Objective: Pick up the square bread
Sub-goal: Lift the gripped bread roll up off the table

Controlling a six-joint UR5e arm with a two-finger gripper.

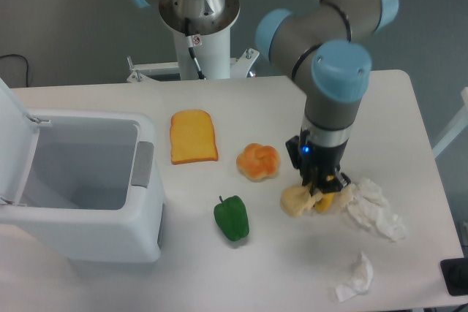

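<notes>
Item one: my claw (319, 196) grips the square bread (297, 200), raised well above the tabletop (219, 268). Nearby I log a knotted bun (258, 161), green pepper (232, 218), toast slice (193, 136) and crumpled tissues (374, 208).

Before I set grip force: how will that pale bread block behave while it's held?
The square bread is probably soft: its outline looks lumpy where the gripper pinches it. It hangs off to one side, so it may swing or slip. It looks light, judging by its small size and crumbly surface.
</notes>
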